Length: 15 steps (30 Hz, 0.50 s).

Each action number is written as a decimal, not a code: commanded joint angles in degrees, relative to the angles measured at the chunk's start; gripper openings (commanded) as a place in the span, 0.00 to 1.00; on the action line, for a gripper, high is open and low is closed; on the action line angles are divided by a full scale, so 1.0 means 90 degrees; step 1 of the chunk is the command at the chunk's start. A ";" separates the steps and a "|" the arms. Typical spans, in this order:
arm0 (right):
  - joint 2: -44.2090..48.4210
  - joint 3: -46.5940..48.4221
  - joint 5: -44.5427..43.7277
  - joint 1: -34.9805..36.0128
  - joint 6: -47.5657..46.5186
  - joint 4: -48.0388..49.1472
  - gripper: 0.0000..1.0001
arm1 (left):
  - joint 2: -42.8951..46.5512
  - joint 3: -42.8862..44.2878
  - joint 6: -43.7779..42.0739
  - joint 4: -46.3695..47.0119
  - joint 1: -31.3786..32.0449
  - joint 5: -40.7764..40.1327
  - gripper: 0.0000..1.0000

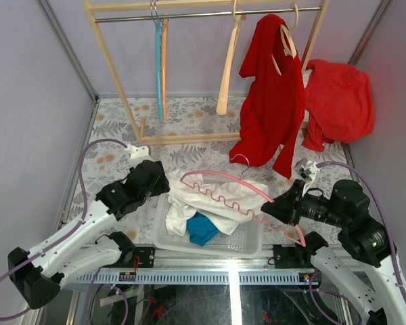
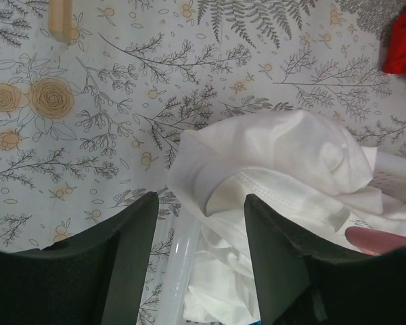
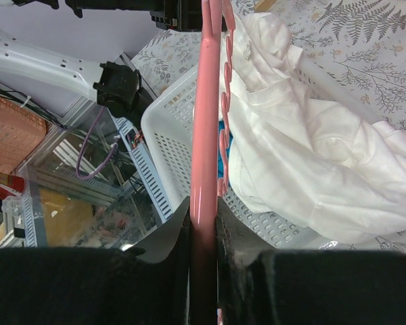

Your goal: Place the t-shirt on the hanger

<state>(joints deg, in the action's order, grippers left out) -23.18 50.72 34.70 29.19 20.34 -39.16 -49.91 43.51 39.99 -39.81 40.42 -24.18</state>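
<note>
The white t-shirt [image 1: 213,196] lies crumpled in a white plastic basket [image 1: 247,245], spilling over its far rim. The pale pink hanger [image 1: 216,174] lies tilted across the shirt, its metal hook [image 1: 242,161] pointing away. My right gripper [image 1: 272,210] is shut on the hanger's right arm; in the right wrist view the pink bar [image 3: 206,115] runs straight up from between the closed gripper [image 3: 204,203], beside the shirt [image 3: 311,156]. My left gripper [image 1: 161,183] is open and empty at the basket's far left corner. In the left wrist view it [image 2: 201,200] hovers just above the shirt's edge [image 2: 284,162] and the basket rim [image 2: 179,271].
A blue cloth [image 1: 203,229] lies in the basket under the shirt. A wooden rack [image 1: 183,137] stands at the back with a light blue hanger [image 1: 159,68], a beige wooden hanger [image 1: 227,74] and a red garment [image 1: 271,101]. Another red garment [image 1: 338,101] is at the right wall.
</note>
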 commanded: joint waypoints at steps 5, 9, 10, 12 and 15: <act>-0.0101 0.0170 0.0304 -0.0021 0.0024 0.0645 0.00 | -0.0068 -0.0091 -0.0087 0.0348 -0.0138 -0.0232 0.53; -0.0100 0.0159 0.0301 -0.0017 0.0011 0.0648 0.00 | -0.0143 -0.0039 -0.0128 0.0465 -0.0220 -0.0256 0.53; -0.0105 0.0161 0.0304 -0.0018 0.0010 0.0642 0.00 | -0.0181 -0.0001 -0.0143 0.0468 -0.0254 -0.0276 0.52; -0.0100 0.0164 0.0325 -0.0017 0.0011 0.0626 0.00 | -0.0263 0.0091 -0.0174 0.0461 -0.0279 -0.0321 0.52; -0.0090 0.0156 0.0324 -0.0020 -0.0013 0.0606 0.00 | -0.0369 0.0177 -0.0204 0.0473 -0.0302 -0.0312 0.52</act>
<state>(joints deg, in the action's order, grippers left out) -23.81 50.72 35.68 29.19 20.34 -38.17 -52.34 43.05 39.57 -38.52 38.37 -25.15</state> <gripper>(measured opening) 0.197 0.527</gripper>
